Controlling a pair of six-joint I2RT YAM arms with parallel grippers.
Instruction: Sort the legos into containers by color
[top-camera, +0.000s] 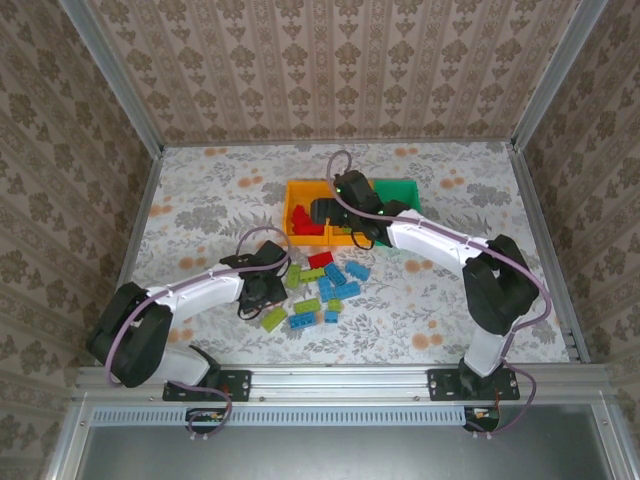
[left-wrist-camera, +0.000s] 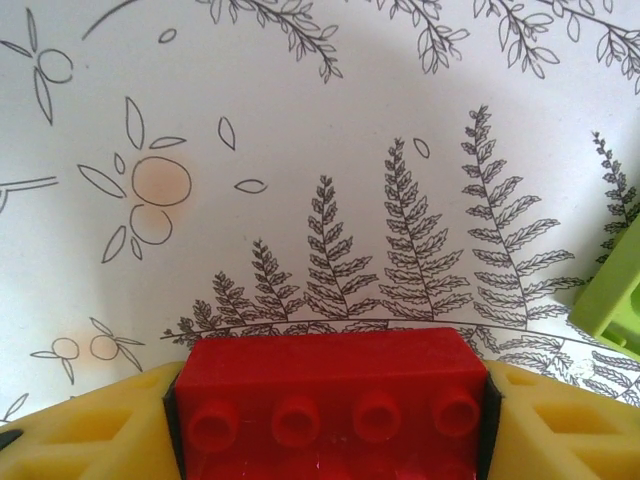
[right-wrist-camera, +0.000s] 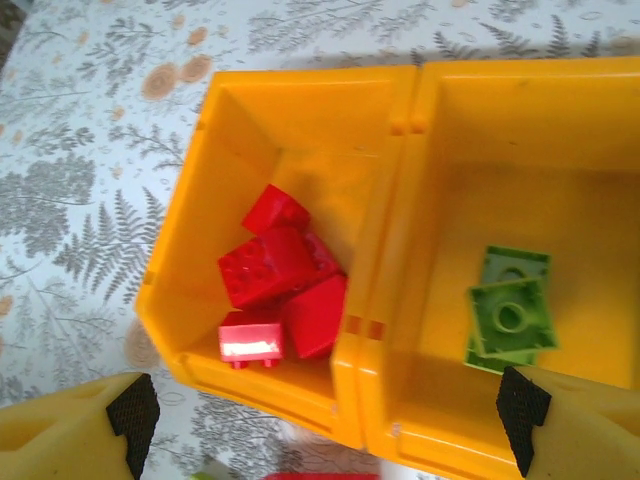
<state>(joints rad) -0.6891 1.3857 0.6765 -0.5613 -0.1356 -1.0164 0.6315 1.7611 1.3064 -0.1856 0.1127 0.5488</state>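
Now the left gripper (left-wrist-camera: 330, 425) pinches a red brick (left-wrist-camera: 330, 362); the right gripper (right-wrist-camera: 328, 420) gapes empty over the far bins (right-wrist-camera: 300, 78), so the arms could collide there.

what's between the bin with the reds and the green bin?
The second orange-yellow bin, holding lime green bricks. Right wrist view shows it against the red-brick bin; top view has the green bin on its other side.

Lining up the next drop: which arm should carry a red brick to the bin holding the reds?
Left: the left tool is shut on a red brick. The right tool hangs open above the bins, holding nothing.
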